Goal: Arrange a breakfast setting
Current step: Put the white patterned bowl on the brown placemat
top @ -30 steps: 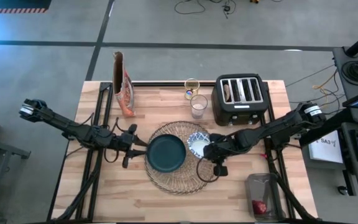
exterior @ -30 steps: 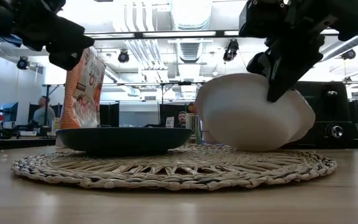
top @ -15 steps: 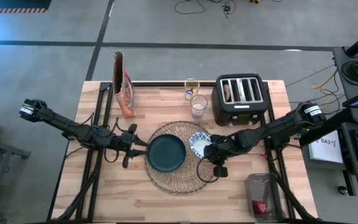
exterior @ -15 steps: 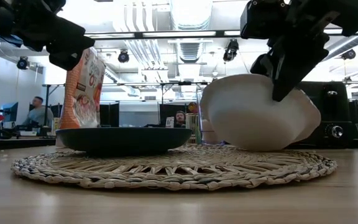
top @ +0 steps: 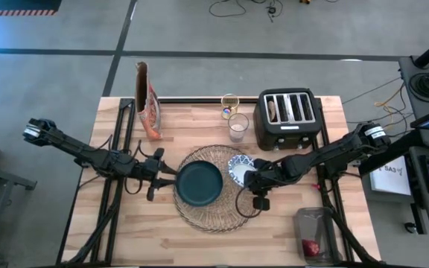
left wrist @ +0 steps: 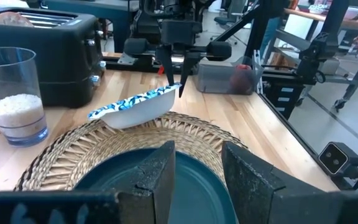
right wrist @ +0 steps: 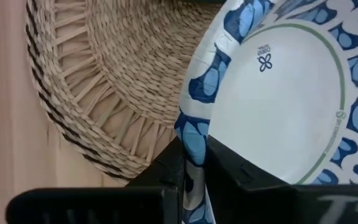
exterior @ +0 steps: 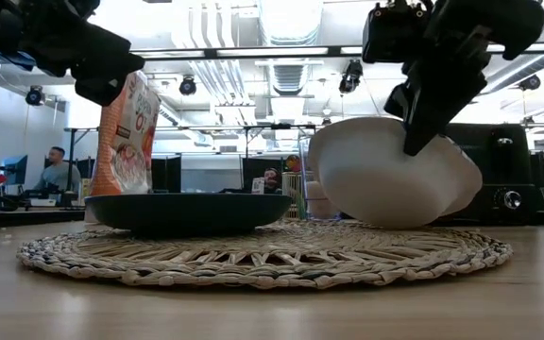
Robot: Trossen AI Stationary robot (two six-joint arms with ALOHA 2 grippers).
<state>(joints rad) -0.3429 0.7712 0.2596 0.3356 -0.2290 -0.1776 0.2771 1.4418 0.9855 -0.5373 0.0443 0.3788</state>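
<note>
The woven placemat lies mid-table with the dark teal plate on it. My right gripper is shut on the blue-and-white bowl, which sits tilted over the placemat's right part, beside the plate. My left gripper is open and empty above the plate's left edge; its fingers hover over the plate. The bowl also shows in the low view and the left wrist view. A clear glass stands behind the placemat. A dark-red fruit lies in a clear container at the near right. My right gripper pinches the bowl's rim on its right side, one finger inside the bowl and one outside. The fingers slant down from the table's right. The bowl is tilted, held side up, and its low side seems to rest on the placemat.
The black toaster stands at the far right with a bread piece in a slot. The cereal bag stands at the far left. A second small glass stands behind the first. Bare wood lies along the near edge.
My right gripper has shifted a little away from the plate with the bowl. The bowl has rocked slightly and stands a bit steeper, still beside the plate on the placemat's right part.
</note>
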